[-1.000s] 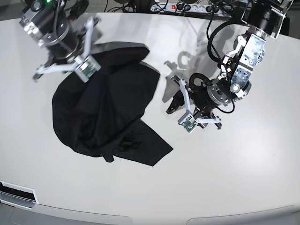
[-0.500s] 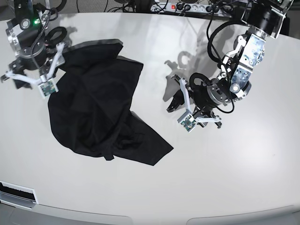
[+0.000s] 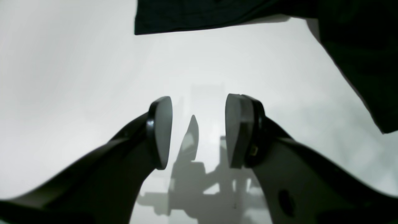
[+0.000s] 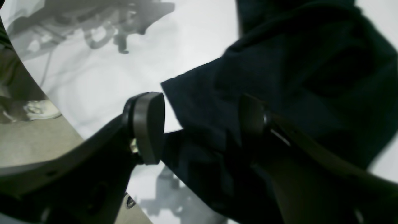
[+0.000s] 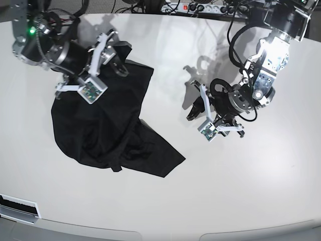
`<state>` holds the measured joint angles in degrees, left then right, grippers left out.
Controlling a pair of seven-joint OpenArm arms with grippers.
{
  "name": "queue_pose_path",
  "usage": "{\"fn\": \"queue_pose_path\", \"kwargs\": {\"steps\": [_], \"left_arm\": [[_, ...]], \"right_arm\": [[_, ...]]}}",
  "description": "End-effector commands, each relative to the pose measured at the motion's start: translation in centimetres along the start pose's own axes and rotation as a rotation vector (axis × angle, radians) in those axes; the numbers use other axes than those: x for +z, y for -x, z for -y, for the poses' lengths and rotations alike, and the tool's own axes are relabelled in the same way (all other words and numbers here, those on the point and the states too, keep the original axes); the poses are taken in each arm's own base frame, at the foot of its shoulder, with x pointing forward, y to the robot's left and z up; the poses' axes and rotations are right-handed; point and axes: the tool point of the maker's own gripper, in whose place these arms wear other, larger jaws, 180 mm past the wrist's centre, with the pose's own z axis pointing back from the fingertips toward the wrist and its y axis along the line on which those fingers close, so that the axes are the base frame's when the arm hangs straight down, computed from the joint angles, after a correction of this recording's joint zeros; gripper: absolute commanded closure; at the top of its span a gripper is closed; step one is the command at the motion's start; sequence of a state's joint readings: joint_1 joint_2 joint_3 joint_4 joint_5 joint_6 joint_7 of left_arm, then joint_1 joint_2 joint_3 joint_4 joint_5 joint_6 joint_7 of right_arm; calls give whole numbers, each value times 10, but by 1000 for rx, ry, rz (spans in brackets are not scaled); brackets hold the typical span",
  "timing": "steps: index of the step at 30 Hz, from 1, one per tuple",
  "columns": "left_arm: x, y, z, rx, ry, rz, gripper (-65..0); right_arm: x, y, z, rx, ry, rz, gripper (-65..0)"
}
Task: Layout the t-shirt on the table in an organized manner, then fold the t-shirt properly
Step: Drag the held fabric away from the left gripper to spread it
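The black t-shirt (image 5: 105, 125) lies crumpled on the left half of the white table (image 5: 165, 201), with one flap trailing toward the front centre. My right gripper (image 5: 118, 57) hovers over the shirt's far edge. In the right wrist view the right gripper (image 4: 200, 127) is open, with a corner of the t-shirt (image 4: 295, 68) lying loose below and between its fingers. My left gripper (image 5: 192, 100) is open over bare table to the right of the shirt. The left wrist view shows the left gripper (image 3: 199, 130) empty, with t-shirt (image 3: 367, 62) edges ahead and to its right.
A power strip with cables (image 5: 200, 7) runs along the back edge. A white flat fixture (image 5: 17, 208) sits at the front left corner. The right wrist view shows the table's rim and the floor (image 4: 28, 137) just left of the gripper.
The right gripper has opened and let go of the shirt. Its arm swung out to the left, then back right over the shirt's far edge. The left arm shifted slightly right.
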<state>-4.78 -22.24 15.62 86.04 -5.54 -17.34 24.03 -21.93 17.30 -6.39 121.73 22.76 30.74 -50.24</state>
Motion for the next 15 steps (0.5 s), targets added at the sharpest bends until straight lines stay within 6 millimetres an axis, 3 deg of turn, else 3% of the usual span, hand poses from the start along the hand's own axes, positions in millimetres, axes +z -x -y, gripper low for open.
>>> {"fn": "queue_pose_path", "kwargs": {"steps": [1, 5, 7, 15], "left_arm": [[4, -13, -14, -6, -28, 42, -286], [7, -12, -24, 5, -54, 43, -286], [8, -12, -28, 9, -63, 44, -286], [11, -9, -34, 5, -71, 36, -286]], "right_arm": [[-7, -6, -3, 15, -11, 18, -389], [-48, 9, -18, 81, -55, -58, -389], [-65, 12, -17, 118, -24, -72, -389], [-116, 45, -18, 198, -7, -231, -389]]}}
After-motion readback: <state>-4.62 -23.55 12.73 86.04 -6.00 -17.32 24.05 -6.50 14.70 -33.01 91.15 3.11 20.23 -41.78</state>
